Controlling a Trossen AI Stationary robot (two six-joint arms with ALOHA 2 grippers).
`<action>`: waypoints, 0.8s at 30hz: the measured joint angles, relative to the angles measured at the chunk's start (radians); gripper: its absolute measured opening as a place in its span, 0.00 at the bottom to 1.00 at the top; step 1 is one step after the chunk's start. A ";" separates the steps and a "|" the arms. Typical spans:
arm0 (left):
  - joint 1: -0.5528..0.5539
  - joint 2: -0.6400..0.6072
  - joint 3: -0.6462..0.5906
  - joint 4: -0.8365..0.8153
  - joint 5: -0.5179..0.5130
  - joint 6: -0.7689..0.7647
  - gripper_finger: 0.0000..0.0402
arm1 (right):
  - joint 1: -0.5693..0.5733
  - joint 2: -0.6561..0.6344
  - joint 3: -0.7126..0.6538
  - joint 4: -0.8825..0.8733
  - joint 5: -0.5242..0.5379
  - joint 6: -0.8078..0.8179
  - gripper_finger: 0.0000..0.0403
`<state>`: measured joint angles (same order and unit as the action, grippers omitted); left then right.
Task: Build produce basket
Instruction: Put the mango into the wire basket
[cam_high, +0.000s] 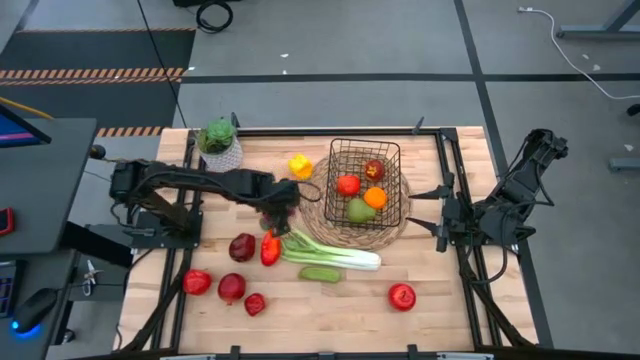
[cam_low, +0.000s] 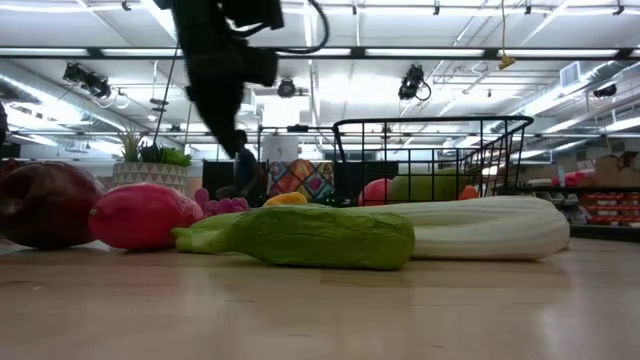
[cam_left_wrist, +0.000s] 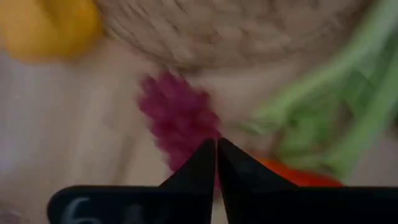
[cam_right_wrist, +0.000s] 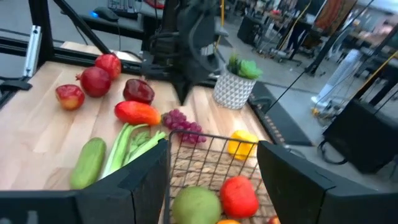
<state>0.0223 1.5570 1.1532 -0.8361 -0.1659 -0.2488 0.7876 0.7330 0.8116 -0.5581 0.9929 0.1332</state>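
From above, going left to right: my left arm reaches across the table, and my left gripper (cam_high: 282, 208) hangs over the purple grapes (cam_high: 279, 222), fingers pressed together with nothing between them. My left wrist camera shows what the overhead one hides: the two dark fingertips (cam_left_wrist: 202, 163) meet in a point just above the grapes (cam_left_wrist: 179, 118), with the yellow pepper (cam_left_wrist: 50, 25) and the straw mat (cam_left_wrist: 236, 31) beyond. The low view shows the cucumber (cam_low: 310, 236) lying in front of the leek (cam_low: 480, 226), the two close together.

The basket (cam_high: 364, 180) stands on the round mat (cam_high: 318, 200), right of the table's middle. Inside it I count four pieces: two red, one orange, one green. On the bare wood I count five dark-red or red round fruits: one (cam_high: 242, 247) beside the red pepper (cam_high: 270, 249), three in a cluster near the front left corner (cam_high: 231, 288), and one alone (cam_high: 402, 296) front right. One yellow pepper (cam_high: 298, 165), one red pepper, one leek (cam_high: 330, 250), one cucumber (cam_high: 320, 273), one bunch of grapes. A potted plant (cam_high: 219, 143) stands at the back left.

My right gripper (cam_right_wrist: 211, 180) waits at the table's right edge, fingers wide apart and empty, looking over the basket's rim (cam_right_wrist: 205, 140).
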 joint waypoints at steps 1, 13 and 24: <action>-0.010 -0.008 -0.014 -0.006 0.031 -0.023 0.06 | 0.000 0.000 0.000 0.009 0.010 -0.025 0.61; -0.263 -0.069 0.025 -0.102 0.120 -0.399 0.03 | -0.103 0.000 0.000 0.198 0.034 -0.350 0.61; -0.384 -0.040 0.017 -0.127 -0.048 -0.570 0.18 | -0.248 0.002 0.000 0.351 -0.102 -0.520 0.61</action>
<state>-0.3619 1.5173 1.1702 -0.9632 -0.2142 -0.8190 0.5397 0.7349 0.8120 -0.2073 0.8913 -0.3870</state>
